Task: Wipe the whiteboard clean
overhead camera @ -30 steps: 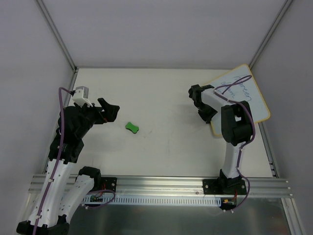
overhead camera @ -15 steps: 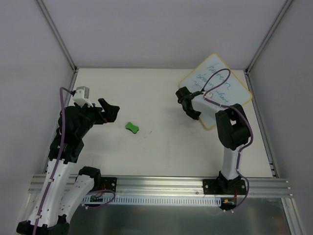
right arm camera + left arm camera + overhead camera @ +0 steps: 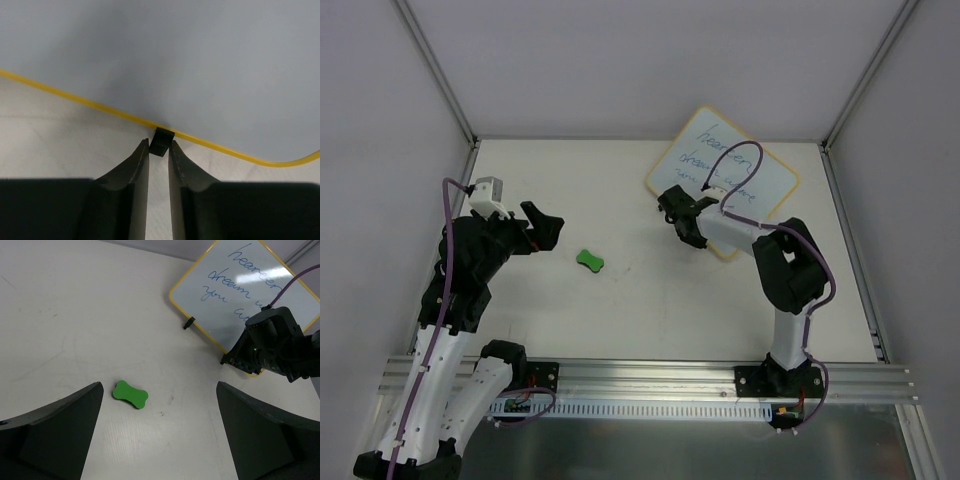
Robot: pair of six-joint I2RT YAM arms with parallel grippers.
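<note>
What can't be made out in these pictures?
Writing on the whiteboard: too small from above, crossed by the purple cable; in the left wrist view, cut off by the edge and the right arm.
Rest of the board: right wrist view shows only its rim and black foot.

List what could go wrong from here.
1. The right pincer nips only the edge of the foot of the board; it may slip off.
2. The right arm hangs over part of the board, so wiping could hit it.
3. The eraser is small and low; the open left pincer might fumble it.
</note>
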